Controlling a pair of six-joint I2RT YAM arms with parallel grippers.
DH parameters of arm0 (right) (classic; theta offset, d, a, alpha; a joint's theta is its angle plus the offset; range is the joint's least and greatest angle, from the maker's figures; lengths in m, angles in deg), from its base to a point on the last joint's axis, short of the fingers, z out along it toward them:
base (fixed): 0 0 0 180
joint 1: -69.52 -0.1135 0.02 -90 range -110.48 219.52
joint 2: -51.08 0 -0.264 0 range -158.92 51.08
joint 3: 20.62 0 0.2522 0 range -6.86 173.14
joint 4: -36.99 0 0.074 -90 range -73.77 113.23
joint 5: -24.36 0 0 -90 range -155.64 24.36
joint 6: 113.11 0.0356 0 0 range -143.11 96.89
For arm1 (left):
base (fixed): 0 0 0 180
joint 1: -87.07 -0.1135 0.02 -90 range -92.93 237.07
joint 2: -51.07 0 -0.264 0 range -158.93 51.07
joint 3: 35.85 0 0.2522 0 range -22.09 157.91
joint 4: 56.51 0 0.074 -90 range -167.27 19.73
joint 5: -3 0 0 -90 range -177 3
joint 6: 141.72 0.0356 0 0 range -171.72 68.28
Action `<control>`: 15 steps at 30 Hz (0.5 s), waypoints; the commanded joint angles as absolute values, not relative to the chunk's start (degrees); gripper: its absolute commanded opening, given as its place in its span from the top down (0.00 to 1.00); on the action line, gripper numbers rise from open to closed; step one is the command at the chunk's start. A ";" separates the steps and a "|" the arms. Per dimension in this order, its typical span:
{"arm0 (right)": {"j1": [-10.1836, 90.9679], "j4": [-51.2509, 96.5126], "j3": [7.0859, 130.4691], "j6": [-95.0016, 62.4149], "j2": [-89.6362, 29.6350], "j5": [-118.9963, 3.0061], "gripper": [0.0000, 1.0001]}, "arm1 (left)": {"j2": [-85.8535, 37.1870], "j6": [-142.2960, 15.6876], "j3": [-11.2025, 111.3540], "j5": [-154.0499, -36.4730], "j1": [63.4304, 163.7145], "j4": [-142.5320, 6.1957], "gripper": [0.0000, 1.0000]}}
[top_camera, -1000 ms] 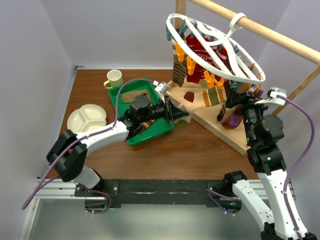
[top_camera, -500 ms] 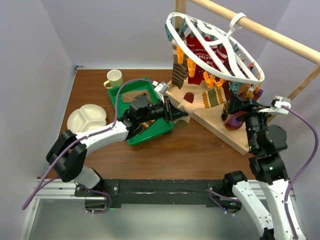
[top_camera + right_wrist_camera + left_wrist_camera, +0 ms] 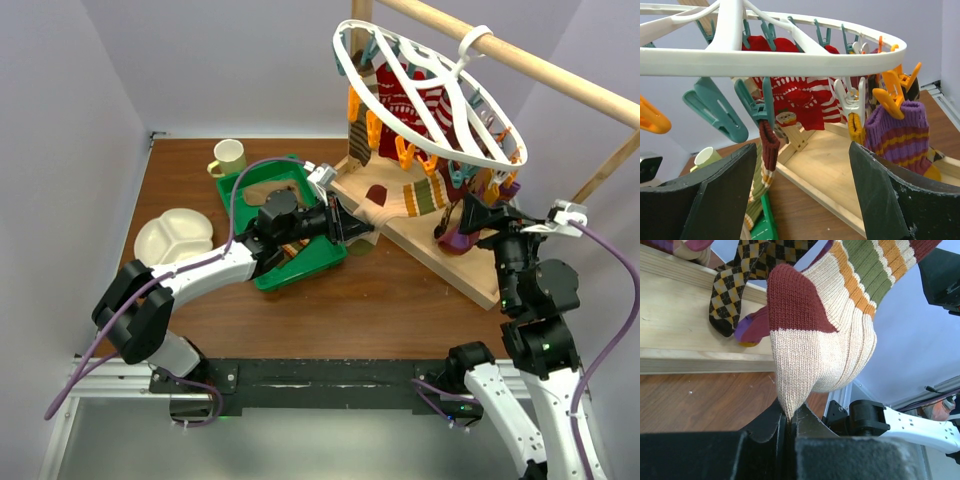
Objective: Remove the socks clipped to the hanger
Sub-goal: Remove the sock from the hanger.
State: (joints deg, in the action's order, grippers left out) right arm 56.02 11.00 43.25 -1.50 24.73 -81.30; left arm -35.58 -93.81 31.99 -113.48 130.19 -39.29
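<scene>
The left hand (image 3: 789, 421) is closed tight on the foot of one striped sock (image 3: 825, 335), cream with a maroon heel and green and orange bands, and pulls it taut and low over the counter (image 3: 330, 300). Its position matches the frame one second earlier. The right hand (image 3: 801, 150) stands wide, with nothing between its two fingers. Over that second its arm has drawn back toward the right edge of the counter, away from the hanging socks. The hanger (image 3: 790, 59), a single white oval rack, hooks over one wooden rail (image 3: 540, 70) above the far right of the counter. It has swung since the earlier frame and now tilts more steeply, its left rim higher. The socks remain clipped beneath it. The right wrist view shows one red patterned sock (image 3: 800, 100), one purple striped sock (image 3: 895, 135) under an orange clip, and a maroon cuff held by a teal clip (image 3: 757, 107). The left wrist view adds one black-and-orange argyle sock (image 3: 735, 295) hanging down to the wooden base (image 3: 690, 315). The full sock count cannot be told. Left of the base lie one green tray (image 3: 318, 258), one mug (image 3: 229, 157) and one divided plate (image 3: 170, 238).
</scene>
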 commanded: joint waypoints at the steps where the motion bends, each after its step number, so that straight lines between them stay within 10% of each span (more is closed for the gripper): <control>1: 56.07 16.28 44.12 -2.89 21.74 -83.56 0.22 | -34.18 -92.07 31.96 -113.10 129.79 -38.37 1.00; 15: 55.98 22.96 45.35 -1.93 15.92 -74.78 0.23 | -34.71 -92.50 32.13 -113.89 129.79 -38.02 1.00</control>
State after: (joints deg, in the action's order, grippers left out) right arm 56.02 18.87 43.29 -1.96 16.27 -77.89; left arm -35.58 -93.07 31.99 -113.55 130.19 -39.60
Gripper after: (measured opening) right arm 0.770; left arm 0.042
